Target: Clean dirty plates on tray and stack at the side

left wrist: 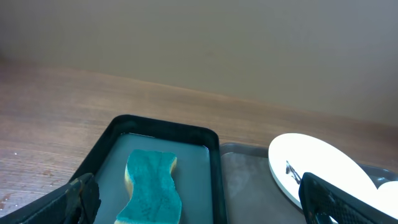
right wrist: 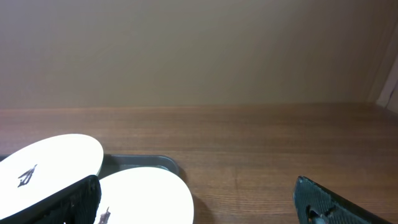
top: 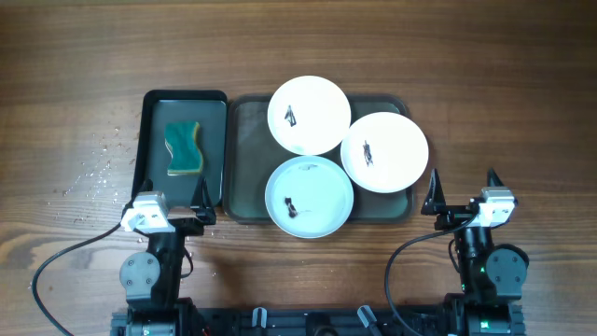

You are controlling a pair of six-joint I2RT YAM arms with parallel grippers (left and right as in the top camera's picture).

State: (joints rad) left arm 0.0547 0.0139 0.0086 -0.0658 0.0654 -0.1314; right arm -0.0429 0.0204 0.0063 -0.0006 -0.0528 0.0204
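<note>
Three plates are seen on the tray [top: 246,159] at the centre of the overhead view, and each is marked by a small dark smudge near its middle. The upper plate [top: 309,115] is laid across the tray's top rim. The right plate [top: 384,152] is carried out past the right rim. The lower plate [top: 309,197] is projected over the bottom rim towards the arms. The three edges are brought together near the tray's centre; whether they touch or overlap cannot be told from above. The left side and right corners of the tray floor are left uncovered.

The tray's left rim is set against a narrower black tray [top: 145,140], in which a teal sponge [top: 187,147] is laid lengthwise. In the left wrist view the sponge [left wrist: 149,186] is shown at lower centre, with a plate edge at lower right.

Broad stretches of the wooden table [top: 504,103] are shown to the right of the tray and along the top of the frame. At the left, water droplets [top: 98,163] are scattered on the wood.

The left gripper [top: 168,198] is held at the black tray's bottom edge, its fingers spread wide. The right gripper [top: 464,187] is held just off the tray's lower right corner, likewise spread, with nothing between its fingers [right wrist: 329,205].
</note>
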